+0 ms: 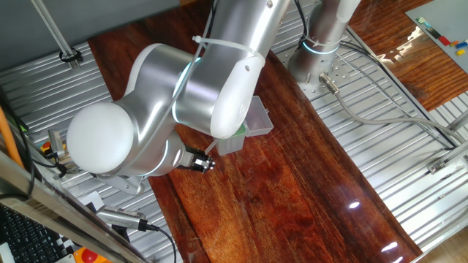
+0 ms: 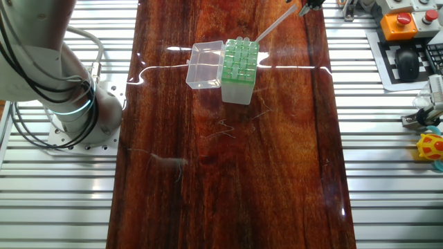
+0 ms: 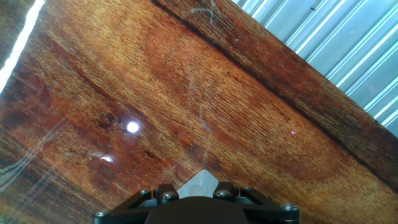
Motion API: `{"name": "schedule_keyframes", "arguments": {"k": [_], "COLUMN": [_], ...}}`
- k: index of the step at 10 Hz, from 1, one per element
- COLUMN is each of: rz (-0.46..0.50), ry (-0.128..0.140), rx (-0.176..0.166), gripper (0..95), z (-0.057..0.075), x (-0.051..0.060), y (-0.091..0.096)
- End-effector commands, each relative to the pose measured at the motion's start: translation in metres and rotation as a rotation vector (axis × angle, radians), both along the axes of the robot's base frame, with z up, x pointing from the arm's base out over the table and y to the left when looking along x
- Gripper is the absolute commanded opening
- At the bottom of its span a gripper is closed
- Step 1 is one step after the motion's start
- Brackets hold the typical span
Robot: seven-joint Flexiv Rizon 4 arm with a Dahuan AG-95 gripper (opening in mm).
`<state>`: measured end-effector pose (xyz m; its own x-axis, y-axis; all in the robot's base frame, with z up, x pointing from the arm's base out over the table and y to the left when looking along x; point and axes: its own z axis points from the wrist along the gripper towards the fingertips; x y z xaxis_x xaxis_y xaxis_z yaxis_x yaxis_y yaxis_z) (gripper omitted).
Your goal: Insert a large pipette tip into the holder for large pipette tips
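The holder for large pipette tips (image 2: 239, 62) stands on the wooden table, with its green perforated top up and its clear lid (image 2: 205, 66) open to the left. In one fixed view the arm hides most of the holder (image 1: 240, 134). My gripper (image 2: 305, 5) is at the table's far right edge, shut on the large pipette tip (image 2: 277, 25). The tip slants down and to the left, and its thin end is just beside the holder's far right corner. In the hand view the tip's wide whitish end (image 3: 200, 182) sits between the jaws of my gripper (image 3: 200, 188), over bare wood.
The arm's base (image 2: 76, 104) is bolted on the slatted metal at the left. An orange stop button (image 2: 401, 21), a mouse (image 2: 408, 63) and a yellow toy (image 2: 432, 149) lie on the right. Slatted metal (image 3: 348, 43) borders the wood.
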<state>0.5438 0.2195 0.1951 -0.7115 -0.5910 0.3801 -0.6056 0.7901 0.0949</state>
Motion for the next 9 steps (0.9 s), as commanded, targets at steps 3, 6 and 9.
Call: {"name": "schedule_keyframes", "arguments": {"k": [3, 6, 9], "rz": [-0.001, 0.001, 0.003], "ry": [0.0, 0.0, 0.0], "rx": [-0.004, -0.005, -0.006], "gripper": [38.0, 38.0, 38.0], "z": [-0.0024, -0.0031, -0.0042], "x": [-0.0021, -0.0031, -0.0052], "y": [-0.0009, -0.0012, -0.0018]}}
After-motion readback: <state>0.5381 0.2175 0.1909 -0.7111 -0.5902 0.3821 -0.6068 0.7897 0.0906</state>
